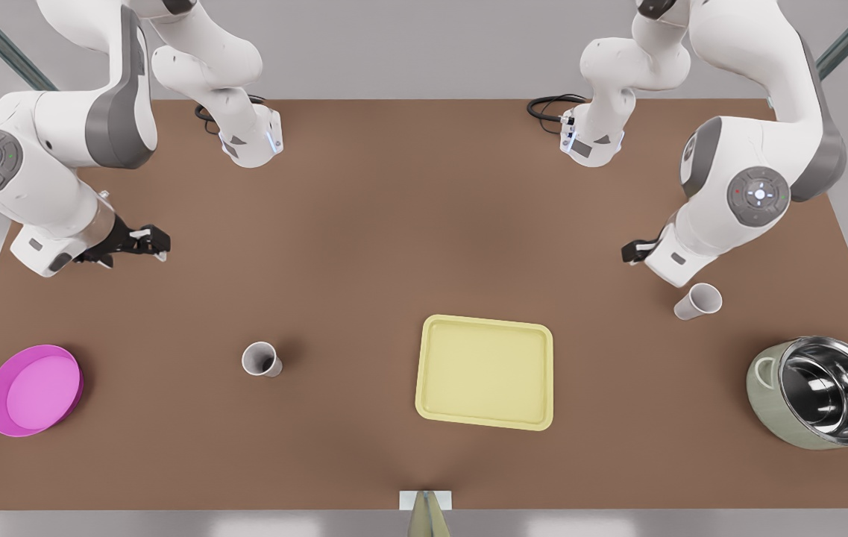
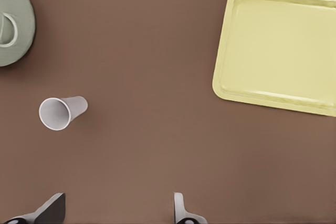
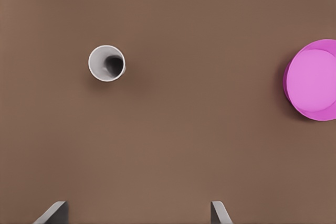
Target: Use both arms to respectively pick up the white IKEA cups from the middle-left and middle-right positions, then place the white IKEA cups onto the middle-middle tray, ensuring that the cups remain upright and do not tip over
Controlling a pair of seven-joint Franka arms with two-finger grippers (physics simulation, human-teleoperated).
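Front view: both cups stand outside the tray.

The table is brown. Both cups are white, the tray pale yellow, the dish magenta-pink, the pot grey-green with steel inside.

Sim lab: 2 robot arms on bare brown table.

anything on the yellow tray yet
Nothing: the tray is bare in both the front and left wrist views. Both white cups stand on the table beside it. Its underside is hidden.
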